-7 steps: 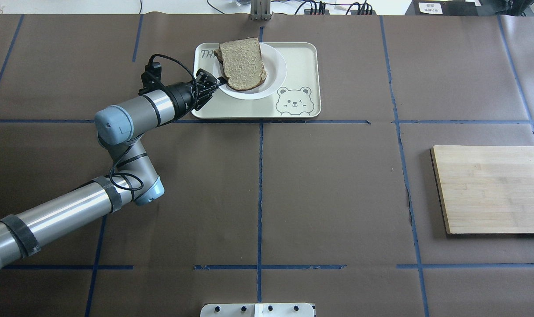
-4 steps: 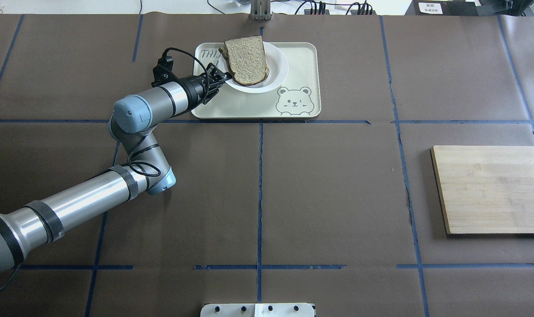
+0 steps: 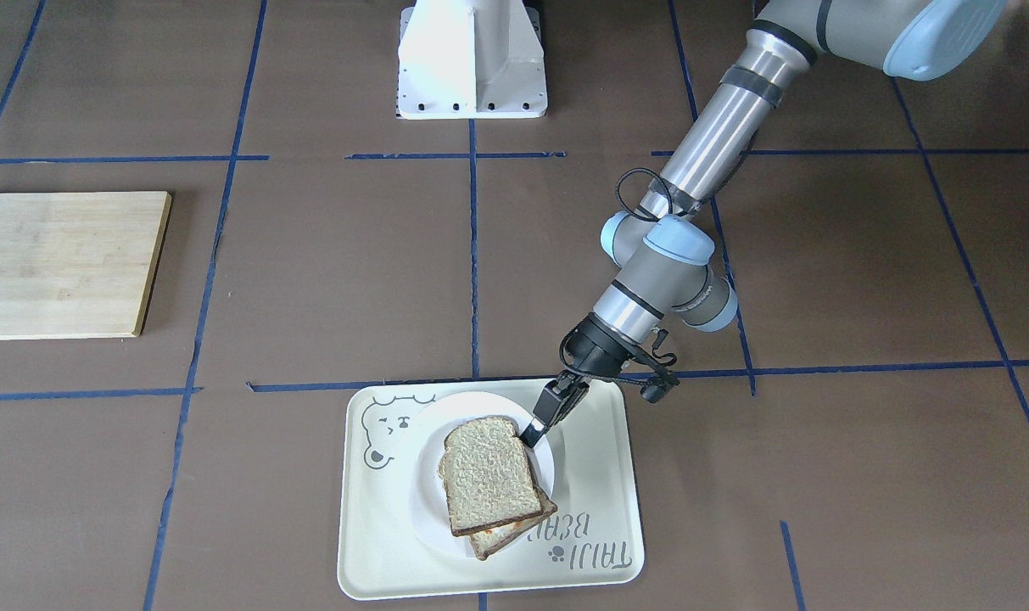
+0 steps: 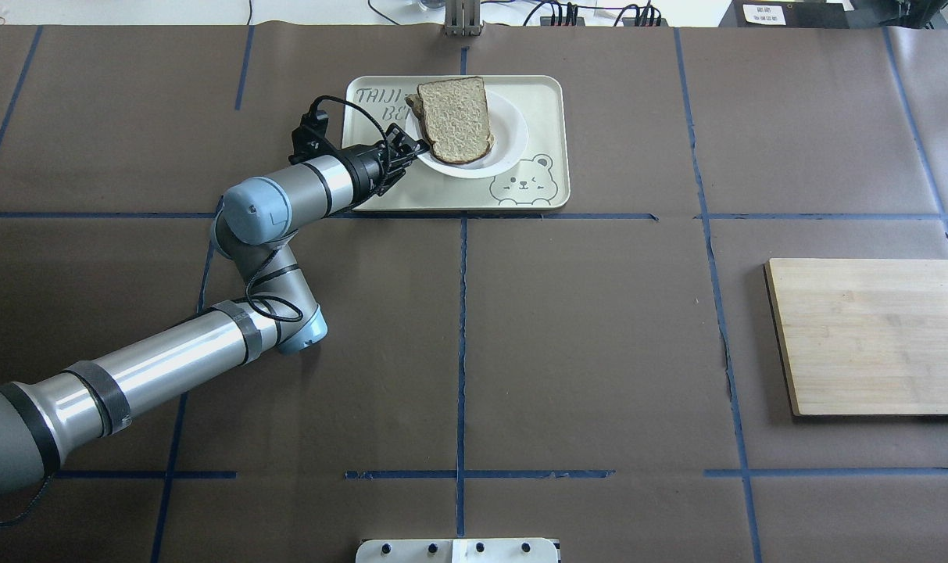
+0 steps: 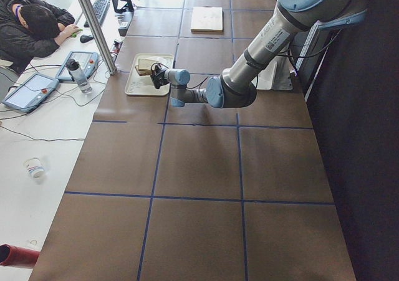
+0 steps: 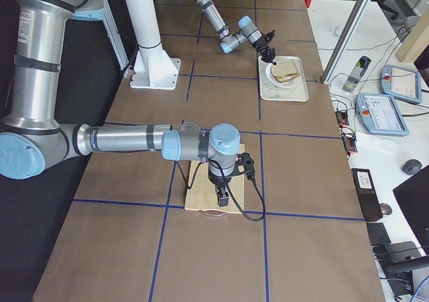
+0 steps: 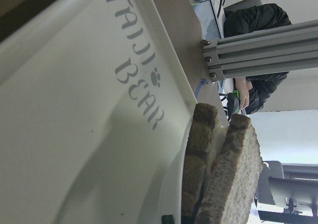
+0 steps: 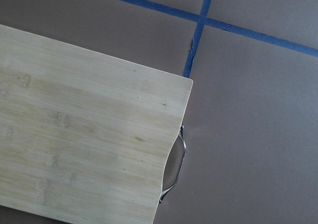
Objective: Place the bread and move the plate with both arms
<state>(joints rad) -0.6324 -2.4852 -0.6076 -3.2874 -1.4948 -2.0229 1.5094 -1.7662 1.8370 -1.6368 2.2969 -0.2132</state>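
Observation:
The bread (image 4: pixel 456 117) lies on top of a second slice on the white plate (image 4: pixel 513 137), which sits in the cream bear tray (image 4: pixel 540 98). My left gripper (image 4: pixel 415 147) is shut on the plate's left rim, low over the tray. In the front-facing view its fingers (image 3: pixel 538 423) pinch the rim of the plate (image 3: pixel 446 416) beside the bread (image 3: pixel 489 475). The left wrist view shows both slices edge-on, the bread (image 7: pixel 233 184) nearest. My right gripper (image 6: pixel 222 198) hangs over the wooden board in the exterior right view only; I cannot tell if it is open or shut.
A wooden cutting board (image 4: pixel 872 336) with a metal handle (image 8: pixel 174 164) lies at the table's right. The white robot base (image 3: pixel 472 59) stands at the near edge. A metal post (image 4: pixel 462 19) rises behind the tray. A person (image 5: pixel 34 25) sits past the far edge.
My left gripper has moved to the right, lowering the plate with both slices onto the tray, nearer the bear drawing. The tray has stayed put.

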